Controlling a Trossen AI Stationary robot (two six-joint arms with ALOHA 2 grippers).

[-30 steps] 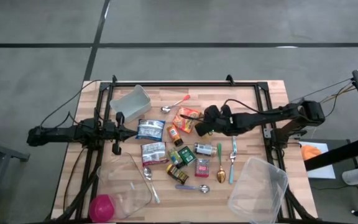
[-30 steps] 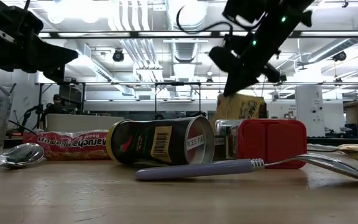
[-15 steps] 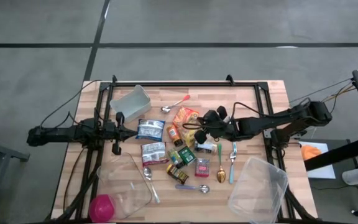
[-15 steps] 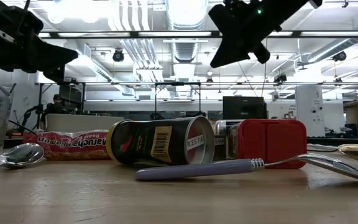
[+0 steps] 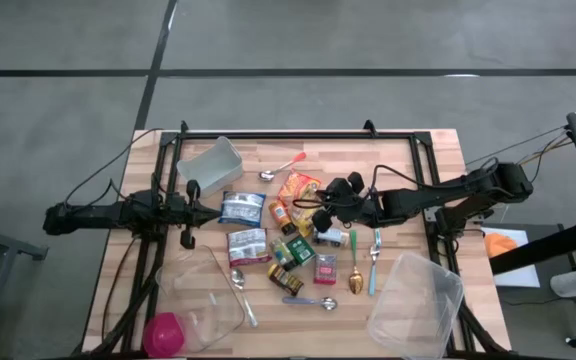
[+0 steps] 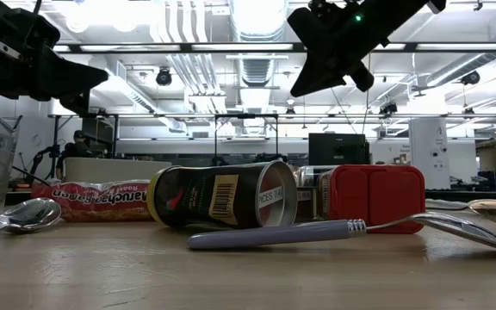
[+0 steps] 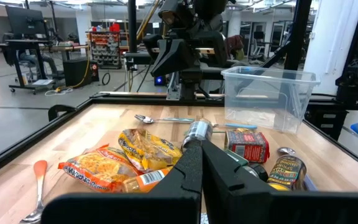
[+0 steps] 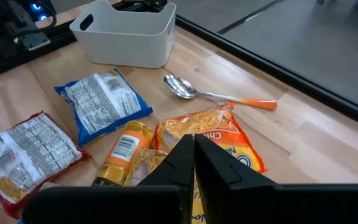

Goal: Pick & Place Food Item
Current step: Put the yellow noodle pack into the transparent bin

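Note:
My right gripper (image 5: 317, 214) (image 8: 193, 140) is shut on nothing and hovers well above the middle of the table. Under it a yellow food packet (image 7: 149, 149) (image 8: 146, 160) lies flat, partly over an orange noodle packet (image 5: 301, 187) (image 8: 224, 133). Beside them lie an orange bottle (image 8: 122, 153), a blue packet (image 5: 240, 207) and a red-and-white packet (image 5: 248, 245). In the low view the right gripper (image 6: 301, 86) hangs high over the cans. My left gripper (image 5: 200, 207) (image 7: 201, 147) waits shut at the table's left edge, pointing level across the table.
A white bin (image 5: 211, 160) stands at the far left. Clear containers sit near right (image 5: 415, 305) and near left (image 5: 198, 295), a pink bowl (image 5: 165, 333) at the near left corner. Cans, a red box (image 6: 375, 198) and several spoons crowd the middle and near side.
My right gripper has risen and tipped up nearer to level, staying shut. The yellow packet that stood up under its fingers in the low view a second ago no longer shows there; it now lies flat on the table below the gripper.

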